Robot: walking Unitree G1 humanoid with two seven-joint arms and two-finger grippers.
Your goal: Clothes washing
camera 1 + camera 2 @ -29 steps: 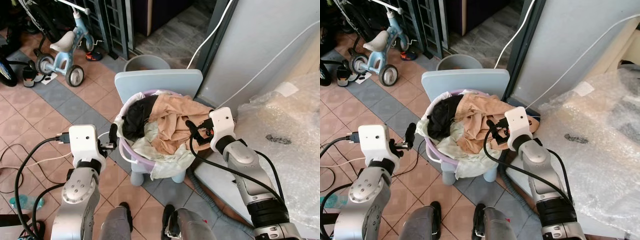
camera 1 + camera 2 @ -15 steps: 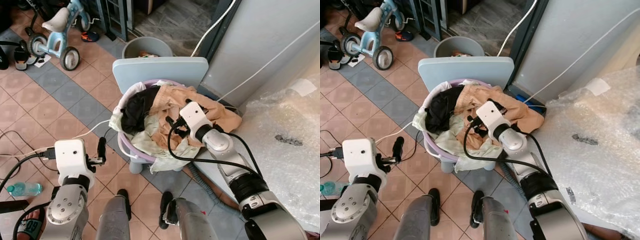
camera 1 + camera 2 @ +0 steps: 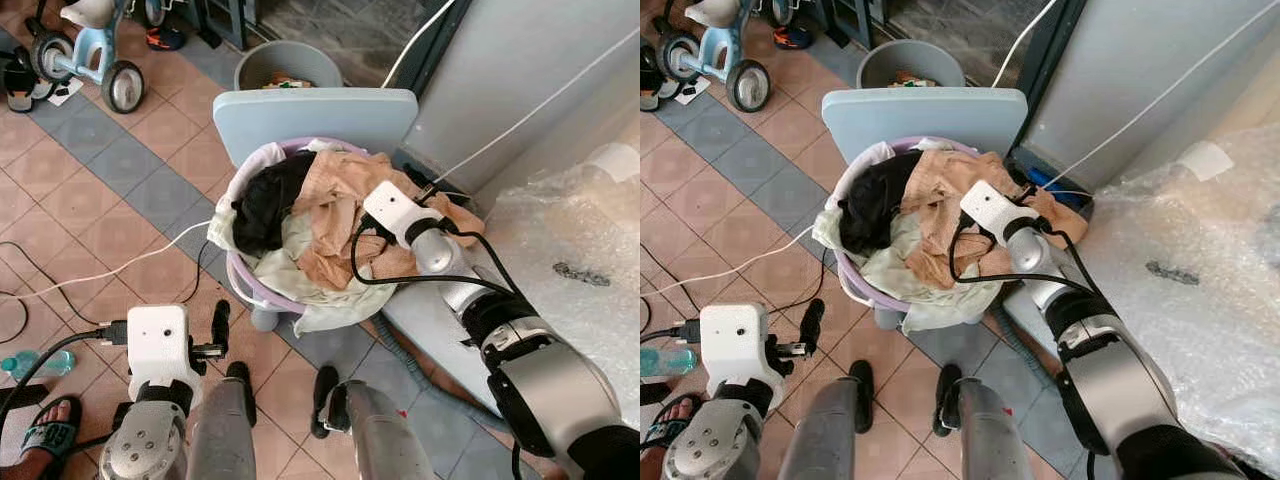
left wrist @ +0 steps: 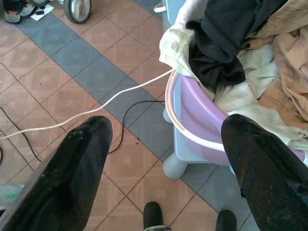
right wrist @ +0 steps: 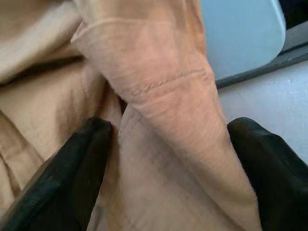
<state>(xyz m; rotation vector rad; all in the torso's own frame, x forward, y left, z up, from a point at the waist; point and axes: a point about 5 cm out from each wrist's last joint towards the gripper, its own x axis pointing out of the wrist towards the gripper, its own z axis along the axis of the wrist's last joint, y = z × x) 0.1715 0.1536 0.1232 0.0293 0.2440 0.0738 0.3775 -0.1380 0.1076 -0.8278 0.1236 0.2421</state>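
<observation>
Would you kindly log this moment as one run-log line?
right pincer: open, in tan cloth | left pincer: open, idle over floor | basin: full, on stool

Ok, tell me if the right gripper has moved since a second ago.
Yes. The right gripper has gone from the basket's right rim in over the tan clothes, its open fingers now pressed into them.

We see a lilac basket (image 3: 262,292) on a pale blue chair (image 3: 316,112), heaped with tan (image 3: 340,205), black (image 3: 268,200) and pale green (image 3: 290,262) clothes. Black fingers (image 5: 84,163) press tan cloth. Terracotta and grey tiles (image 3: 120,190) checker our floor.
</observation>
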